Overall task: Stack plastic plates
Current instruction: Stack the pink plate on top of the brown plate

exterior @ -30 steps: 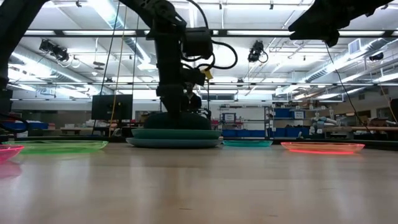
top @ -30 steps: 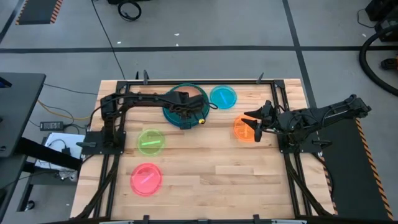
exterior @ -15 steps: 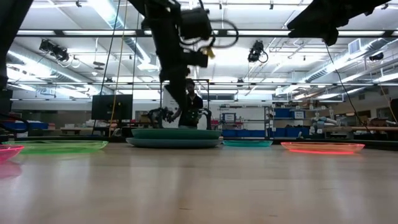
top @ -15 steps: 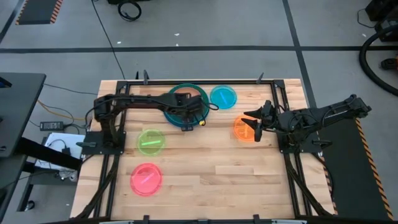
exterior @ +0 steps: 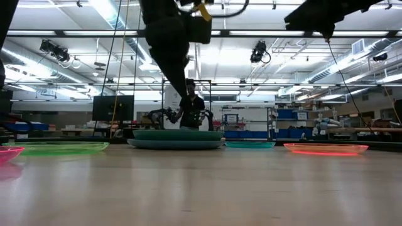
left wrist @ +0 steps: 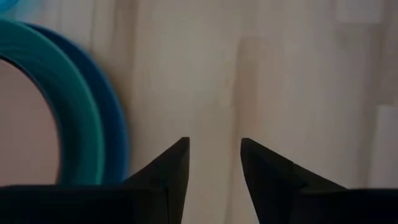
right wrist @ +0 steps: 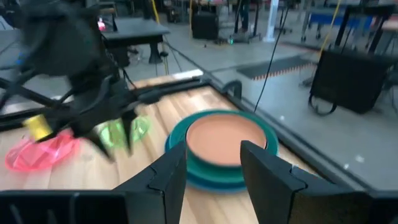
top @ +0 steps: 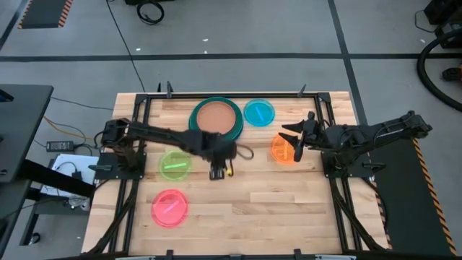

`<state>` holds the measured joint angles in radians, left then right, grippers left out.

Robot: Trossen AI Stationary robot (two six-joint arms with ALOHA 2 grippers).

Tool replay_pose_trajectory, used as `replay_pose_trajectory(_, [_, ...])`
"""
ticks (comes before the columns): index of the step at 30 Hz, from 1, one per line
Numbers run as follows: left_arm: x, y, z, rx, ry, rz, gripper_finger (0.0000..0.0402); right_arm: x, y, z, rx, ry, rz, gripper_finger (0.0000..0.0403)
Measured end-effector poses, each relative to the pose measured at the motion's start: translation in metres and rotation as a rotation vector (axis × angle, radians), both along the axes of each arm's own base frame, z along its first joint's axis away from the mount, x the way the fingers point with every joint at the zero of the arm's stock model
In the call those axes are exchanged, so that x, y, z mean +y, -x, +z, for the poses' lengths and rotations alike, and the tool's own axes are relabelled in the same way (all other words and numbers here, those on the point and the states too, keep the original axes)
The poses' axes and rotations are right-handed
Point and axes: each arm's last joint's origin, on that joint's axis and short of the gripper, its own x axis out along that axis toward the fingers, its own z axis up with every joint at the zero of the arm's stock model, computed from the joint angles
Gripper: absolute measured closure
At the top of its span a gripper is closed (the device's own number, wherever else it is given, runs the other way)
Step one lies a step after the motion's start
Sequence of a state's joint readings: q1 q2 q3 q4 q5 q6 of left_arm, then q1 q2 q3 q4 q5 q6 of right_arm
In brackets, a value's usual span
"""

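The stack of large plates [top: 216,118] stands toward the table's far edge, with the tan-brown plate [right wrist: 223,139] on top and teal and blue rims [left wrist: 102,134] beneath it. Lying singly on the table are the cyan plate [top: 259,112], the orange plate [top: 284,149], the lime green plate [top: 175,164] and the pink plate [top: 170,207]. My left gripper [top: 217,172] hangs open above bare wood, just on the near side of the stack. My right gripper [top: 292,141] is open, raised above the orange plate. The dark teal plate is in the stack.
Black frame rails [top: 321,130] run along the table's left and right sides. Bare wood [top: 274,202] takes up the near right part of the table. In the low view the stack [exterior: 176,139] sits in the middle, with the orange plate [exterior: 325,149] to its right.
My left gripper has risen off the stack and drawn back toward the table's near edge, so the tan-brown plate now shows uncovered on top of the stack. The plates have stayed where they were.
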<state>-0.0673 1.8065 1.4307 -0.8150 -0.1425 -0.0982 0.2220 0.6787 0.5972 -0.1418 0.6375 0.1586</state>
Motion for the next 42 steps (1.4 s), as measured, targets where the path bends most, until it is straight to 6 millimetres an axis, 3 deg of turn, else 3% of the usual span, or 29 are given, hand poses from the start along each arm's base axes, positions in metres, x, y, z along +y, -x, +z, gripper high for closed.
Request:
replay_pose_trajectory(8, [-0.055,0.010,-0.001,-0.004,0.044,0.091,0.0251,-0.003,-0.006,0.010,-0.049,0.123,0.037,0.0243])
replay_pose_trajectory(17, [-0.107,0.030,-0.003,0.002,0.183,0.337,0.0251,-0.009,-0.010,0.020,-0.115,0.198,0.004,0.0243])
replay_pose_trajectory(31, [-0.184,0.059,-0.025,-0.008,0.307,0.651,0.0251,-0.009,-0.034,0.004,-0.043,0.168,0.021,0.0243])
replay_pose_trajectory(42, [-0.233,0.066,-0.039,0.045,0.310,0.721,0.0281,0.000,-0.051,-0.008,-0.030,0.083,0.128,0.0243])
